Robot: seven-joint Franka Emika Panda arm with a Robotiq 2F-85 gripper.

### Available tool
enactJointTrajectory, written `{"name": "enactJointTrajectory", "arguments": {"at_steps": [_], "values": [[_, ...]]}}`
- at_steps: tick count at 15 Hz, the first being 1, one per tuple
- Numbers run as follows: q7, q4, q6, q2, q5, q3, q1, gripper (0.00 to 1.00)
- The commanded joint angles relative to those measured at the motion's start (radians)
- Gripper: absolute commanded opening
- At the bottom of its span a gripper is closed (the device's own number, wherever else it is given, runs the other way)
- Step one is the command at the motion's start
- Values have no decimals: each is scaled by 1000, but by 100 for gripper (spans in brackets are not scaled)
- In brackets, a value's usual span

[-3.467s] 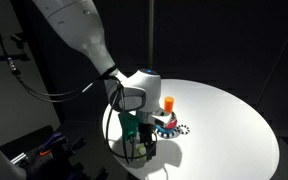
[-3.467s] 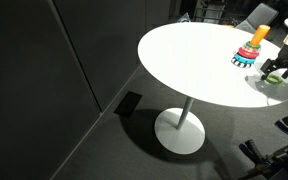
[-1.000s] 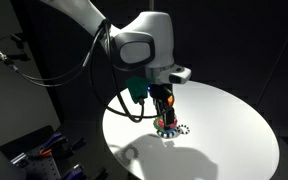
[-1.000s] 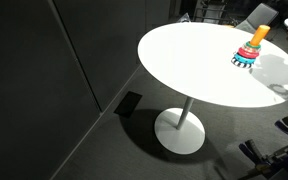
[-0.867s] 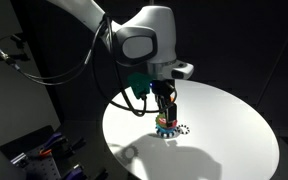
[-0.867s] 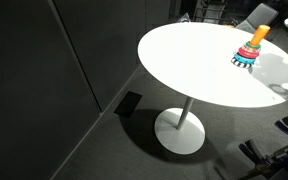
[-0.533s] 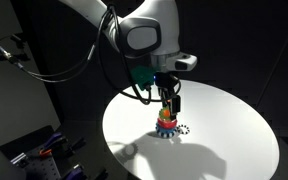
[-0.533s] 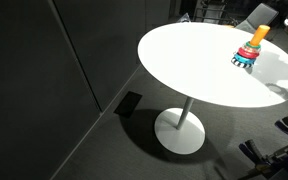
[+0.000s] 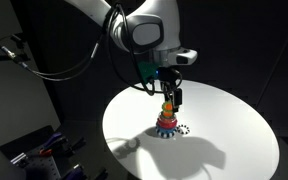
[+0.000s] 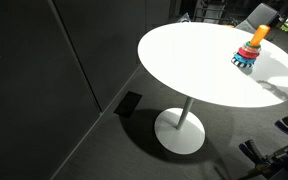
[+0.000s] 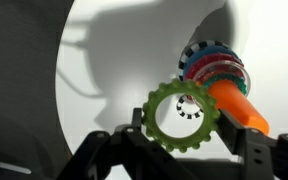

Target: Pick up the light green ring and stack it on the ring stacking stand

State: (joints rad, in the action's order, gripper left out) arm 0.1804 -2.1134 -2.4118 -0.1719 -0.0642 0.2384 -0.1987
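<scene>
In the wrist view my gripper (image 11: 183, 130) is shut on the light green ring (image 11: 153, 116), a toothed pale green ring held flat between the two black fingers. Just past it to the right stands the ring stacking stand (image 11: 238, 104), an orange peg over red and teal rings. In an exterior view the gripper (image 9: 170, 99) hangs in front of the stand (image 9: 167, 123), its fingertips and the ring overlapping the peg. The stand (image 10: 251, 47) also appears at the table's far right in an exterior view, where the gripper is mostly out of frame.
A small black-and-white patterned ring (image 9: 182, 129) lies on the round white table (image 9: 229, 135) beside the stand; it shows through the green ring's hole (image 11: 189, 108). The table (image 10: 184, 60) stands on a pedestal base. Cables and gear sit at the lower left.
The gripper, still holding the green ring, has moved well up and a shorter way across to a spot near the stand's peg. Earlier it was low at the table's near edge.
</scene>
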Motion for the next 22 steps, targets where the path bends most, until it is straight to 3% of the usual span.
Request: {"name": "enactJointTrajectory", "arguments": {"at_steps": [1, 22], "values": [[22, 64, 35, -34, 17, -10, 4, 49], [-22, 175, 94, -110, 162, -53, -8, 49]]}}
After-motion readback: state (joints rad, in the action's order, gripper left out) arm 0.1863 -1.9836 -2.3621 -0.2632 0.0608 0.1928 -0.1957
